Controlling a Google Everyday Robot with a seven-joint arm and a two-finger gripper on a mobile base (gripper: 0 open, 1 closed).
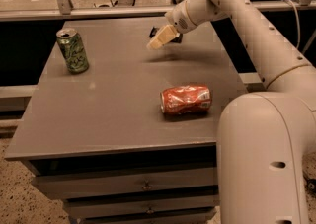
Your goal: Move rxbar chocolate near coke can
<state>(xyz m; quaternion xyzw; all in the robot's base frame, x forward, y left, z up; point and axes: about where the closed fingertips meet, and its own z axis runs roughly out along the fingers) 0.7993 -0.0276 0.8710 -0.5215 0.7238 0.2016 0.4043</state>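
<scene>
The coke can [186, 99], red and dented, lies on its side at the front right of the grey table [113, 99]. The rxbar chocolate [177, 40] lies at the far edge of the table; only small black bits of it show behind the gripper. My gripper [160, 38], tan at its tip, hangs just above and in front of the bar, reaching in from the right on the white arm [237, 1]. It is well behind the coke can.
A green patterned can [72, 50] stands upright at the table's far left. The robot's white body [266, 159] fills the front right. A metal rail [98, 13] runs behind the table. Drawers [143, 186] sit below the tabletop.
</scene>
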